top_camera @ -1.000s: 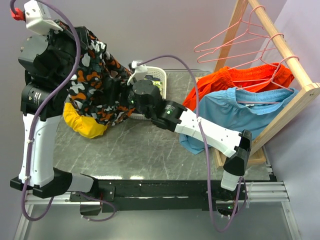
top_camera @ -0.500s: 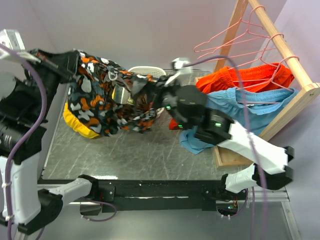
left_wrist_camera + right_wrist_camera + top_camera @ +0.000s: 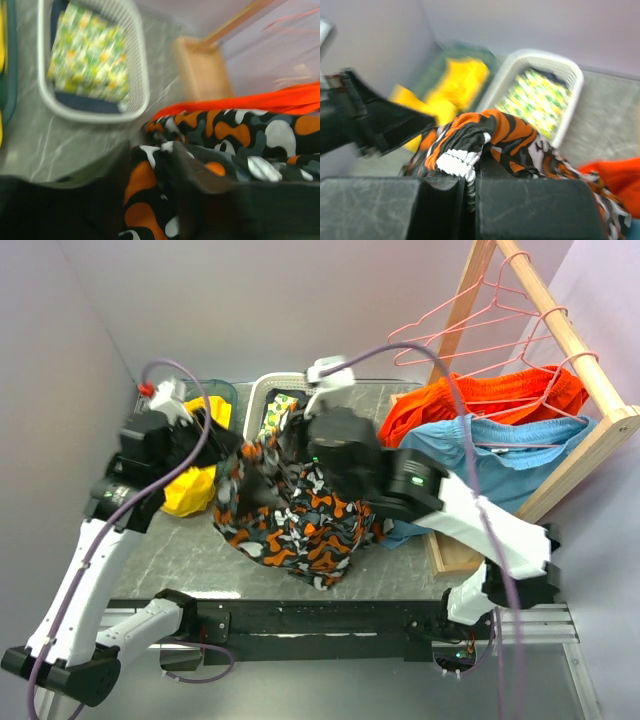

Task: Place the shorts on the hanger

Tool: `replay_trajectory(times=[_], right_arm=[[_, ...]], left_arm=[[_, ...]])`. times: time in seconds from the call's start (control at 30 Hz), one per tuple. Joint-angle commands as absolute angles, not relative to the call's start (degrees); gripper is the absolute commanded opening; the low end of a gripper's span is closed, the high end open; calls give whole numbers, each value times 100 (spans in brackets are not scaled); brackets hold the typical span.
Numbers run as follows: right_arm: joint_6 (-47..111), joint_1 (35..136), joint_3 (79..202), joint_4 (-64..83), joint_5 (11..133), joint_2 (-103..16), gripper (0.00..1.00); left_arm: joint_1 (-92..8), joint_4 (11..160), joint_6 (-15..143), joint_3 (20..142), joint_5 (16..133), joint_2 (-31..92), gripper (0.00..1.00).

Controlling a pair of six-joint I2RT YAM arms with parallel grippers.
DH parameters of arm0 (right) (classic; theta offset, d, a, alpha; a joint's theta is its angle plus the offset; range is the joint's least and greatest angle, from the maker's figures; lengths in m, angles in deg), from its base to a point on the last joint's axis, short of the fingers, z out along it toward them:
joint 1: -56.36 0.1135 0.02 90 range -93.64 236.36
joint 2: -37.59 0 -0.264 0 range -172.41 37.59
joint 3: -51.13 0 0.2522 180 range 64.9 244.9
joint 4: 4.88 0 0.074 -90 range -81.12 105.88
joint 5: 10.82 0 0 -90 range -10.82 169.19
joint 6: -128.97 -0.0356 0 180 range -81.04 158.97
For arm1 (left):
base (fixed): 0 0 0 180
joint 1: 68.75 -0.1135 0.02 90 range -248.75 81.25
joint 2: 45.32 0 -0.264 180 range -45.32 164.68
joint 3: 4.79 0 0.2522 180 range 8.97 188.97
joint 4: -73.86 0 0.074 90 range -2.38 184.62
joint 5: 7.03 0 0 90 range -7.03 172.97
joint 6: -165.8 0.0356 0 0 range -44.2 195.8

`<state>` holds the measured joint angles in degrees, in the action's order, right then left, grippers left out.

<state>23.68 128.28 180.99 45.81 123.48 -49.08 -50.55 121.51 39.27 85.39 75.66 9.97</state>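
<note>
The shorts (image 3: pixel 300 520), black with orange, white and grey blotches, hang bunched over the middle of the table. My right gripper (image 3: pixel 287 440) is shut on their upper edge; in the right wrist view a fold of the shorts (image 3: pixel 485 132) is pinched in the right gripper (image 3: pixel 470 175). My left gripper (image 3: pixel 228 452) is at the shorts' left side. In the blurred left wrist view its fingers stand apart, with the shorts (image 3: pixel 240 132) lying across the gap of the left gripper (image 3: pixel 160 165). An empty pink hanger (image 3: pixel 470 325) hangs on the rack at the upper right.
A wooden rack (image 3: pixel 590 370) on the right carries orange shorts (image 3: pixel 470 400) and light-blue shorts (image 3: pixel 500 465) on pink hangers. A white basket (image 3: pixel 275 380) with green-yellow cloth stands at the back. A bin with yellow cloth (image 3: pixel 190 490) sits at the left.
Both arms swung toward the table's middle and the shorts came down from high at the left. The right gripper shut on them. The left gripper's fingers have parted.
</note>
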Motion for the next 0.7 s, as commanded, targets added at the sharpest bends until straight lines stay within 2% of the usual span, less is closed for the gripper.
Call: replay_trajectory(times=[0.0,0.23,0.4,0.67], right_arm=[[2095,12334,17566,4881,12305,-4934,0],[1840,11982,16984,4659,11918,-4959,0],[1814,11815,17097,4729,11865,-5196,0],[1796,11700,17159,4694,11724,-5346,0]], left_arm=[[-5091,12286,3748,7947,7794,505,49],[-5082,13165,3424,7314,8523,-57,53],[-5003,13279,3177,6752,8384,-637,54],[-4617,13236,3028,6215,8411,-884,56]])
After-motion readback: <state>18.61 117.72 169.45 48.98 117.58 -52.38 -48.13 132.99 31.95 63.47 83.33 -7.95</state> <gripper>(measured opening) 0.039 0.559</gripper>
